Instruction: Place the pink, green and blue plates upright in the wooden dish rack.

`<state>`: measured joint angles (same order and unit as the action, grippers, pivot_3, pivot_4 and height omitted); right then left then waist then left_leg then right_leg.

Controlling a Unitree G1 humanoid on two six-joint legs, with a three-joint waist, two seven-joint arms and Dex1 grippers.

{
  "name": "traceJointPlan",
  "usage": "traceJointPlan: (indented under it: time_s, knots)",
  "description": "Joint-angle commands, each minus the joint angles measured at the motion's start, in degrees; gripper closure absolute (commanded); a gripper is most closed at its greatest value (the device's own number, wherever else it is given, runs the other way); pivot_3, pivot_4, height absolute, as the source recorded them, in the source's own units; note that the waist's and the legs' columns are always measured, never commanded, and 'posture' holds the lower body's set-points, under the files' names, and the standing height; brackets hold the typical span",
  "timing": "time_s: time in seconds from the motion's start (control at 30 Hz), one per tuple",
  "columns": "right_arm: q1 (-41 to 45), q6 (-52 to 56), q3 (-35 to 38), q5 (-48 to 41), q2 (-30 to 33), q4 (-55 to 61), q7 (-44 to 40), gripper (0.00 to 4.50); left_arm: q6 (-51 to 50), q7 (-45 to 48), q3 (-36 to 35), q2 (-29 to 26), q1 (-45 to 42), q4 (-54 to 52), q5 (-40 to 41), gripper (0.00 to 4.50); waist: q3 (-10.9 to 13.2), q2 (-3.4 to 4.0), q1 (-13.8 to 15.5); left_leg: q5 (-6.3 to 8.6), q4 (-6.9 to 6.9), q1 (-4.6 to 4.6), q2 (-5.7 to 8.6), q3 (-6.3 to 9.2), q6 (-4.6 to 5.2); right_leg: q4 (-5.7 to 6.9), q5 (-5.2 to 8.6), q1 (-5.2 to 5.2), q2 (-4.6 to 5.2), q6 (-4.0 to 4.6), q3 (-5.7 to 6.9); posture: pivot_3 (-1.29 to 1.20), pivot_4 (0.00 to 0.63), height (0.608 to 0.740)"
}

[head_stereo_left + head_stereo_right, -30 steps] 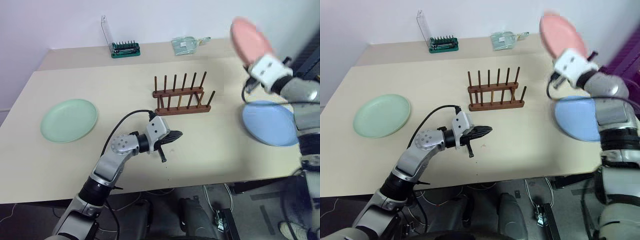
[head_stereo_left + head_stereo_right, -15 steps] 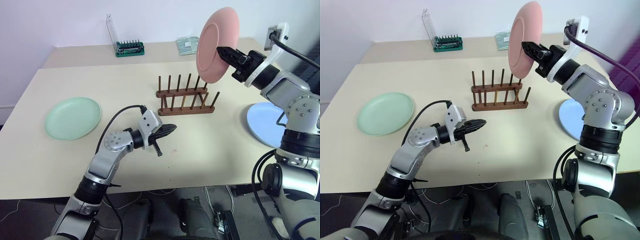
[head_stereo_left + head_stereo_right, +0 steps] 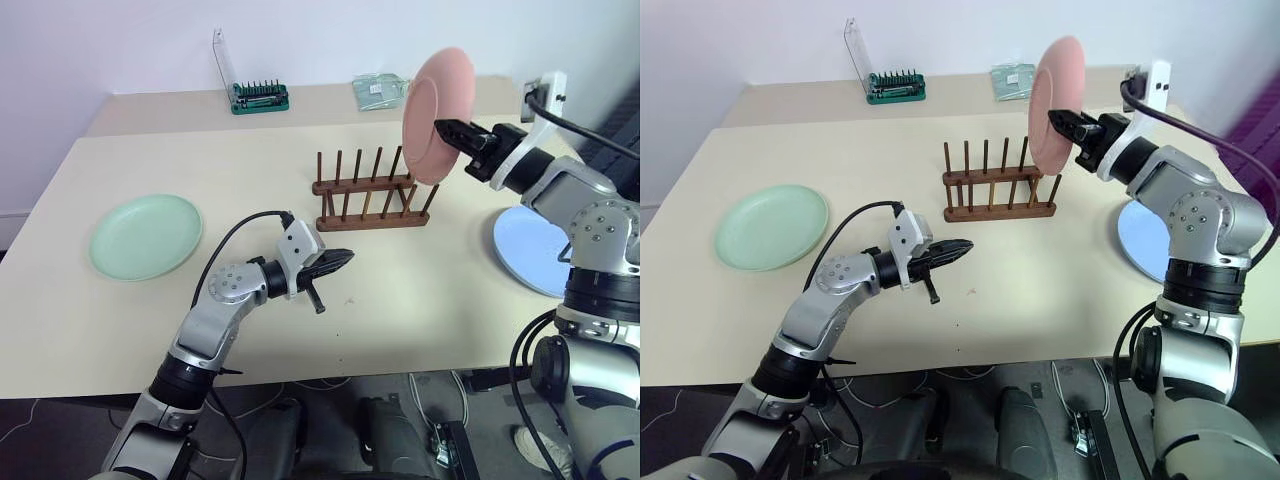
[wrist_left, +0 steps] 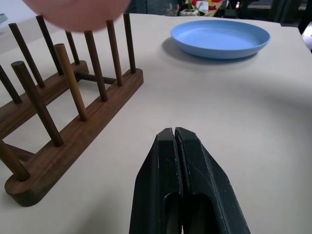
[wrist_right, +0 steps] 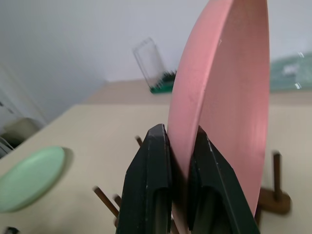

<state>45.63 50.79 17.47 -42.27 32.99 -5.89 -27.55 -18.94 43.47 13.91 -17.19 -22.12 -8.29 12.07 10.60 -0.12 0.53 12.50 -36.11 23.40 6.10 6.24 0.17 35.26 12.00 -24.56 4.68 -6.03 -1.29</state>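
Three plates are to go into the rack and none stands in it yet, so the task looks to be at its first placement. Across the broad beige counter (image 3: 420,300) they lie well apart: the green plate (image 3: 146,236) flat toward the robot's left, the blue plate (image 3: 535,250) flat toward its right, both untouched. The pink plate (image 3: 436,115) is in the air, held on edge and nearly upright, just above the right end of the wooden dish rack (image 3: 368,192), which sits near the middle of the counter with all its pegs bare. The right gripper (image 5: 178,146) has its jaws clamped on the pink plate's rim. By my judgement the plate has yet to be lowered between two pegs, then the other two must be fetched in turn. The left gripper (image 4: 174,141) hovers near the front of the rack with its jaws closed on nothing. At the far edge of the counter sit a green screwdriver-bit case (image 3: 258,97) and, smaller, a clear packet (image 3: 378,90)
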Motion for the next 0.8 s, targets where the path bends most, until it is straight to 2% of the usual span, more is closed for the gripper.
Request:
traceJointPlan:
  time_s: [0.03, 0.17, 0.2, 0.23, 0.27, 0.37, 0.5, 0.53, 0.57, 0.6, 0.7, 0.8]
  knots:
    - [0.5, -2.0, -0.4, 2.2, 0.5, -0.8, -0.3, 3.33, -0.2, 0.0, -0.5, -0.1, 0.2, -3.2, 1.2, 4.50, 0.0, 0.00, 0.0, 0.00, 0.00, 0.00, 0.00, 0.00, 0.00, 0.00, 0.00, 0.00, 0.00, 0.00, 0.00, 0.00, 0.150, 0.740]
    - [0.8, -3.5, -1.1, 3.6, 0.5, -0.2, -1.3, 1.33, -0.6, 0.0, -0.5, -0.3, 0.5, -3.8, 1.5, 4.50, 0.0, 0.00, 0.0, 0.00, 0.01, 0.00, 0.00, 0.00, 0.00, 0.00, 0.00, 0.00, -0.01, 0.00, 0.00, 0.00, 0.150, 0.740]
    - [0.6, -5.7, -2.1, 5.5, 1.0, 0.5, -1.9, 0.67, -0.7, -0.1, -0.5, -0.4, 0.5, -3.8, 1.5, 4.50, 0.0, 0.00, 0.0, 0.00, 0.01, 0.00, 0.00, 0.00, 0.00, 0.00, 0.00, 0.00, -0.01, 0.00, 0.00, 0.00, 0.150, 0.740]
    - [0.5, -9.1, -3.4, 8.1, 1.6, 0.9, -2.4, 0.27, -1.4, -0.1, -0.7, -0.3, 0.4, -3.9, 2.1, 4.50, 0.0, 0.00, 0.0, 0.00, 0.00, 0.00, 0.00, 0.00, 0.00, 0.00, 0.00, 0.00, -0.02, 0.00, 0.00, 0.00, 0.150, 0.740]
    - [0.7, -12.6, -4.4, 10.8, 2.1, 0.8, -2.5, 0.27, -2.1, -0.6, -1.3, 0.1, 0.3, -3.9, 2.8, 4.50, 0.0, 0.00, 0.0, 0.00, 0.00, 0.00, 0.00, -0.01, 0.00, 0.00, 0.00, 0.00, -0.03, 0.00, 0.00, 0.00, 0.150, 0.740]
    - [3.1, -24.4, -6.9, 19.1, 4.5, -0.9, -2.8, 0.21, -3.5, -4.3, -4.8, 2.1, -1.3, -4.4, 4.6, 3.64, 0.0, 0.01, 0.0, 0.00, 0.00, 0.00, 0.01, -0.01, 0.00, -0.01, 0.00, 0.00, -0.06, -0.01, 0.01, 0.00, 0.150, 0.740]
    - [5.2, -33.9, -9.7, 24.7, 6.2, -0.2, -5.4, 0.21, -4.8, -12.8, -10.9, 4.4, -3.9, -5.0, 4.5, 1.68, 0.0, -0.01, 0.0, 0.00, -0.02, 0.00, 0.02, -0.01, -0.01, 0.00, 0.00, 0.00, -0.07, -0.02, 0.03, 0.00, 0.150, 0.740]
    - [5.6, -35.1, -11.3, 25.4, 6.5, 1.9, -7.5, 0.21, -5.8, -18.1, -14.8, 4.9, -5.1, -5.2, 3.7, 1.21, 0.0, -0.01, -0.1, 0.00, -0.02, 0.00, 0.01, -0.02, -0.01, 0.00, 0.00, 0.00, -0.09, -0.03, 0.03, 0.00, 0.150, 0.740]
    - [5.9, -36.0, -12.4, 25.9, 6.7, 3.3, -9.0, 0.21, -6.6, -21.9, -17.5, 5.2, -5.9, -5.4, 3.2, 1.21, 0.0, -0.02, -0.2, 0.00, -0.01, -0.01, 0.00, -0.01, -0.01, -0.01, 0.00, 0.00, -0.09, -0.03, 0.03, 0.00, 0.150, 0.740]
    - [5.9, -34.9, -14.4, 23.8, 6.0, 7.5, -12.1, 0.21, -9.3, -29.4, -24.1, 5.1, -7.0, -5.4, 2.7, 1.21, 0.0, -0.02, -0.4, 0.00, 0.01, -0.01, 0.00, -0.01, -0.02, -0.01, 0.00, -0.01, -0.09, -0.03, 0.02, 0.00, 0.150, 0.740]
    - [4.6, -32.6, -18.9, 20.4, 3.3, 14.3, -17.7, 0.21, -18.4, -46.1, -38.4, 3.0, -8.1, -4.5, -0.8, 1.21, 0.0, -0.04, -2.0, 0.00, 0.07, -0.02, -0.12, 0.00, -0.03, 0.03, 0.00, -0.08, -0.12, -0.03, 0.01, 0.00, 0.150, 0.740]
    - [2.9, -32.5, -21.4, 20.6, 1.6, 16.0, -19.8, 0.21, -23.5, -51.6, -44.3, 1.3, -7.4, -5.8, -1.3, 1.21, 0.0, -0.09, -2.3, 0.04, 0.08, -0.08, -0.18, 0.02, -0.09, 0.14, 0.01, -0.08, -0.19, -0.02, 0.01, 0.00, 0.150, 0.740]
